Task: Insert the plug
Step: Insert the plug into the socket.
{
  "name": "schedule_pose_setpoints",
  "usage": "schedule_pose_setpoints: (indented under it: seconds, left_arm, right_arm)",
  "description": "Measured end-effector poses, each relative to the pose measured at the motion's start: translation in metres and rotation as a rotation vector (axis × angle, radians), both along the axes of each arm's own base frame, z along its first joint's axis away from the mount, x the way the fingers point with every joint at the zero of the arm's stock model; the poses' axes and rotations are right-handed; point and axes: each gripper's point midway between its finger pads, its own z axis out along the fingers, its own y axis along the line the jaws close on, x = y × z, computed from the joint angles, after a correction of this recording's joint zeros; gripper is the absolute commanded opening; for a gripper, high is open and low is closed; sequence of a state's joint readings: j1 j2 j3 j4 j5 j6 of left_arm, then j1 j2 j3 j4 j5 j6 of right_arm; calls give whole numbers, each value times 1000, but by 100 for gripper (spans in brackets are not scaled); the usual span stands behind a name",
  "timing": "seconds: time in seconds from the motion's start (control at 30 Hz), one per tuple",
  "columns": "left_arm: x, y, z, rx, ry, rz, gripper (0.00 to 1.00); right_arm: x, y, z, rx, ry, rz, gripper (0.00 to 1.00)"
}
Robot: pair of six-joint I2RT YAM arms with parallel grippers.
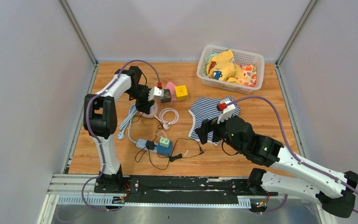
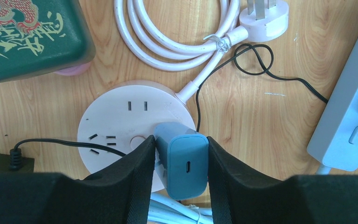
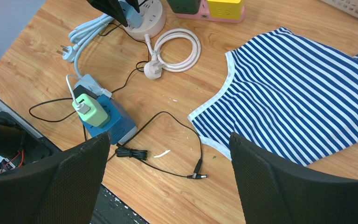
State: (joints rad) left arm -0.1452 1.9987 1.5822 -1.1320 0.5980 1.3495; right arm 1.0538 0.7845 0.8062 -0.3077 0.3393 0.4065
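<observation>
Plug: blue, between my left jaws, not yet gripped, over the socket's rim.
Left gripper: part open around the plug.
Right gripper: spread wide, holding nothing.

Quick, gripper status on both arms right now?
Left gripper: part open around the blue charger, at the round socket.
Right gripper: open, holding nothing.
</observation>
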Motion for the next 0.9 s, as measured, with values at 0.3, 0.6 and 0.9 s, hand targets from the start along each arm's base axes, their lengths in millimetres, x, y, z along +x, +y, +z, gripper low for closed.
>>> schedule_pose_setpoints:
  seconds: [0.3, 0.6, 0.9]
  left_arm:
    - [1, 2, 3, 10, -7, 12, 41]
    - [1, 6, 5, 32, -14, 22, 31]
    - [3, 6, 6, 33, -24, 23, 5]
  right_arm:
    - [-1, 1, -1, 4, 7, 5, 97]
    - [-3, 2, -2, 10, 16, 11, 97]
    - [-3, 2, -3, 10, 19, 11, 97]
